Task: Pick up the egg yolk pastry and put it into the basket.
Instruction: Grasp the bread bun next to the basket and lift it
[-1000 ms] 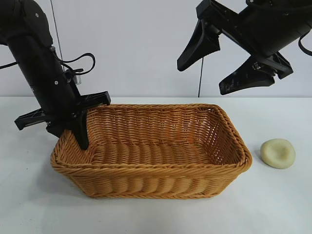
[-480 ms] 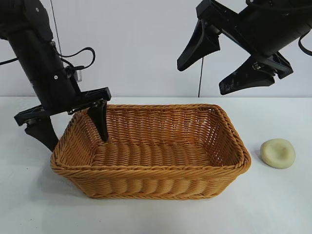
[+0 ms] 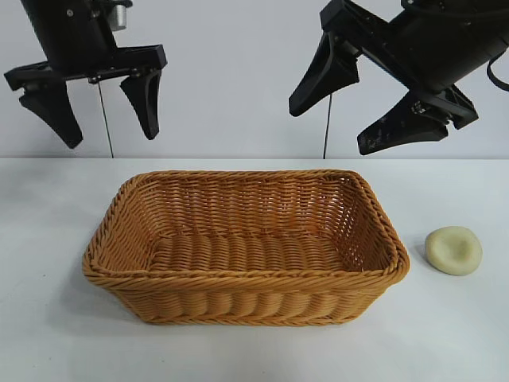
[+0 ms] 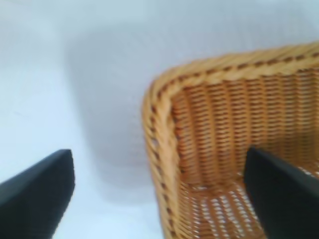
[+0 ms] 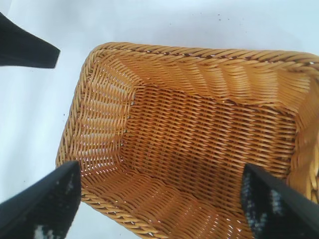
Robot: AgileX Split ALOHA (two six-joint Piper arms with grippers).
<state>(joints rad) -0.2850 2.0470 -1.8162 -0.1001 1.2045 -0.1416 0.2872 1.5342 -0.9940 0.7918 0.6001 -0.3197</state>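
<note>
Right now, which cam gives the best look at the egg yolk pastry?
The exterior view. The egg yolk pastry sits whole and unobstructed on the table, outside the basket and clear of its right end. Neither wrist view shows it: the left wrist view has only a basket corner and table, the right wrist view the empty basket interior.

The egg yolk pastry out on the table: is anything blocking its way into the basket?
Nothing visible. The egg yolk pastry lies on bare table just right of the basket, whose inside looks empty. Only the rim must be cleared.
</note>
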